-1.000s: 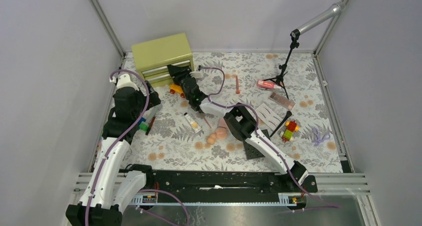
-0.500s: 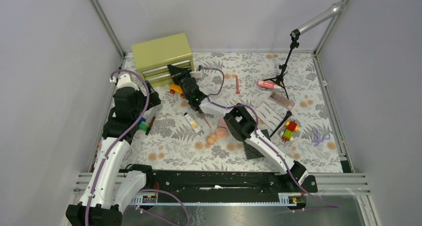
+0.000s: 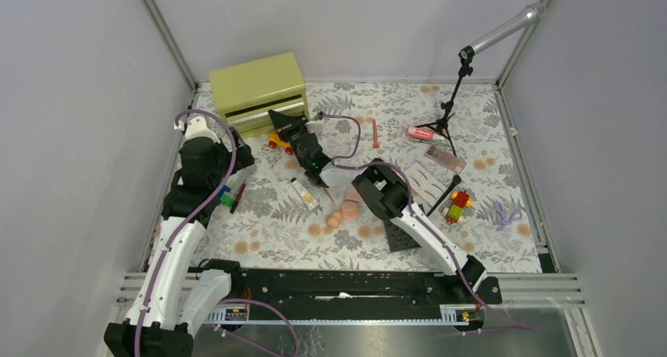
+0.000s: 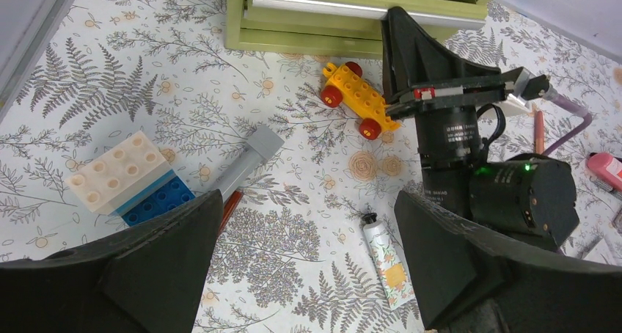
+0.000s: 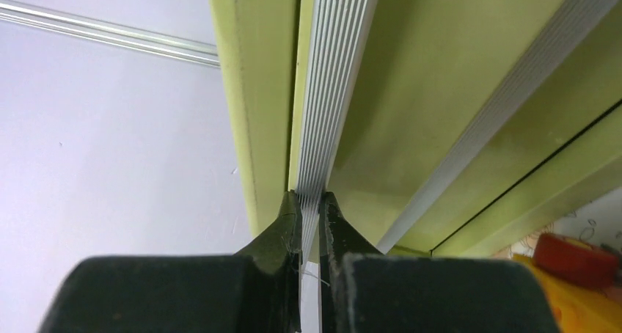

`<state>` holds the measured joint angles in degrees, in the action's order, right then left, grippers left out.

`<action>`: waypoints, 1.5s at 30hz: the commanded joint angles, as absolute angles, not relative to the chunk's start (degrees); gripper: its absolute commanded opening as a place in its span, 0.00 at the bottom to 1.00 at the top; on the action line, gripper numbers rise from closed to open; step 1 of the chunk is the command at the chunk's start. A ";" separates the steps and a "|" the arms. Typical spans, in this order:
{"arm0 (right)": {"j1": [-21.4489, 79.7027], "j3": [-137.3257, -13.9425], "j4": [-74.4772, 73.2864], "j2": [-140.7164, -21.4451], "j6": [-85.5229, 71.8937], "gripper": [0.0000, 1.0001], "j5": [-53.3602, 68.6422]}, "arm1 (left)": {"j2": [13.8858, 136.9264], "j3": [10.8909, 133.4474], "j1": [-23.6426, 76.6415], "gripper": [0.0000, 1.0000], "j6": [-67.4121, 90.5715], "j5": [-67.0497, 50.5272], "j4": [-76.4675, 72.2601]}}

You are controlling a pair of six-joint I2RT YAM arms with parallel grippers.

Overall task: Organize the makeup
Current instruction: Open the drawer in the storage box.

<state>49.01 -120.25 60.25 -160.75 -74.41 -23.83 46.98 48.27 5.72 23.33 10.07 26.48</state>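
- Plain grey walls (image 3: 354,19); metal corner posts (image 3: 166,34), far left and right.
- Fern-patterned table cover (image 3: 315,243).
- Green drawer cabinet (image 3: 256,82), far left; ribbed silver handle (image 5: 337,91).
- Black tripod stand (image 3: 444,117), far right.

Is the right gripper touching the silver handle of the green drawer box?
Touching. The right wrist view shows the right gripper pinching the silver handle of the green drawer box.

Plain grey panels (image 3: 79,97) and aluminium posts (image 3: 163,33) are enclosing a floral-clothed counter (image 3: 283,243), marking this as a robot lab cell.
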 commanded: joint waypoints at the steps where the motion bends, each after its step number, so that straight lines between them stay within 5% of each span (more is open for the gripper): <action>1: 48.86 -111.80 65.41 -153.19 -69.20 0.00 -27.17 | 47.07 50.36 5.54 0.99 22.41 9.38 24.35; 18: 50.79 -86.89 76.43 -141.73 -67.79 0.00 -26.93 | 47.46 50.33 5.36 0.99 22.32 9.34 24.32; 23: 50.89 -84.30 77.32 -139.76 -65.93 0.37 -24.96 | 47.44 50.30 5.28 0.99 22.28 9.28 24.35; 27: 50.89 -81.27 77.24 -137.39 -64.55 0.55 -24.74 | 47.31 50.27 4.97 0.99 22.24 9.29 24.35; 38: 50.77 -71.79 71.47 -128.16 -56.71 0.65 -22.59 | 47.17 50.17 4.60 0.99 22.06 9.49 24.35; 45: 49.56 -66.71 51.24 -114.91 -41.79 0.65 -20.79 | 47.99 50.06 4.04 0.99 21.81 10.61 24.22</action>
